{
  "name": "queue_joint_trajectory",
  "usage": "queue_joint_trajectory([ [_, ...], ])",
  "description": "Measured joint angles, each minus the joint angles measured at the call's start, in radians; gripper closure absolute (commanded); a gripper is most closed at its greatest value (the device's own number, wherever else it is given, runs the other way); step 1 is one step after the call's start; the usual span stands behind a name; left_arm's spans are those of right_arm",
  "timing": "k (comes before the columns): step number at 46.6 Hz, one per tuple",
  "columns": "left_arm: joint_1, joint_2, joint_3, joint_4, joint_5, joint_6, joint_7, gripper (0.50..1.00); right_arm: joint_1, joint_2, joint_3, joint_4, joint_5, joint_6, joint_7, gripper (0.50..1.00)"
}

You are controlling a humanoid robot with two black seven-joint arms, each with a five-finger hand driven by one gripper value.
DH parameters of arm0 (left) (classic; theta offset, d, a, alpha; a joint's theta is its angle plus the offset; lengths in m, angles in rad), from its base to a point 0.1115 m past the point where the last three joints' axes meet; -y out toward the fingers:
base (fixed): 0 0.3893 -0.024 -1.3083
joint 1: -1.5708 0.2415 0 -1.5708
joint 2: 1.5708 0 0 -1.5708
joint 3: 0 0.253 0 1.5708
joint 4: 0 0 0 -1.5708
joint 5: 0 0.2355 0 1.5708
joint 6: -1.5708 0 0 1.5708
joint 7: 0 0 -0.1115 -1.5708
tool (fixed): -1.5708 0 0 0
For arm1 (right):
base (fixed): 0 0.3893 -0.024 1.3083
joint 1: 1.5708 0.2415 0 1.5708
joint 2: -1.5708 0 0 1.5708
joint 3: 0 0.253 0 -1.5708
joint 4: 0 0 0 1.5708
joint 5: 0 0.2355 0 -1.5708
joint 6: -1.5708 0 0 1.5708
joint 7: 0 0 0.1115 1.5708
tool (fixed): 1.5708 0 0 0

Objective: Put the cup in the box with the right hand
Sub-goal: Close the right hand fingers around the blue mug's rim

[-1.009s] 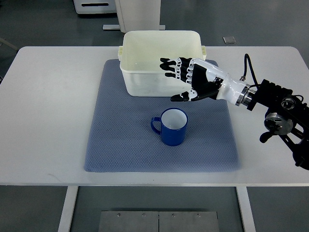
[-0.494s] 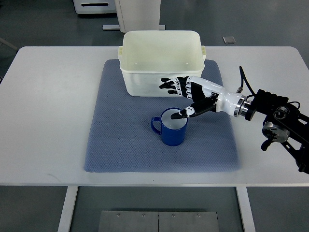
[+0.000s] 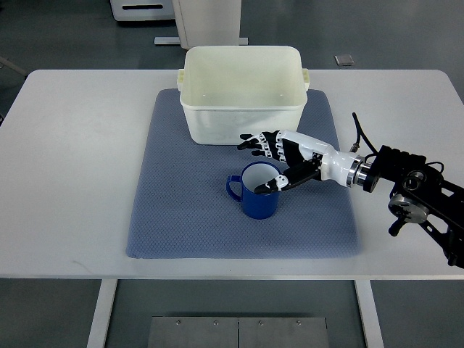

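Note:
A blue cup [image 3: 257, 191] with a white inside stands upright on the blue-grey mat [image 3: 181, 210], its handle pointing left. Behind it sits the cream box [image 3: 243, 90], with nothing showing inside. My right hand [image 3: 265, 162] reaches in from the right, low over the cup's far right rim. Its fingers [image 3: 255, 142] are spread above the gap between cup and box, and its thumb tip [image 3: 270, 185] rests at the rim. It holds nothing. The left arm does not show.
The mat lies on a white table [image 3: 72, 159]. My right forearm and its dark joint housing [image 3: 420, 196] hang over the table's right side. A small grey square [image 3: 344, 60] lies on the floor beyond the table's far edge.
My right hand has come down and toward me, from in front of the box wall to the cup's rim. The cup and the box have stayed put.

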Motion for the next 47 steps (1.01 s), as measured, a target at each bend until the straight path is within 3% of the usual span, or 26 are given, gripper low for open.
queue_joint_trajectory([
  [47,0.0,0.0,0.0,0.0,0.0,0.0,0.0,0.5,-0.022,0.015,-0.047,-0.035,-0.018,-0.051,0.0,0.513],
])
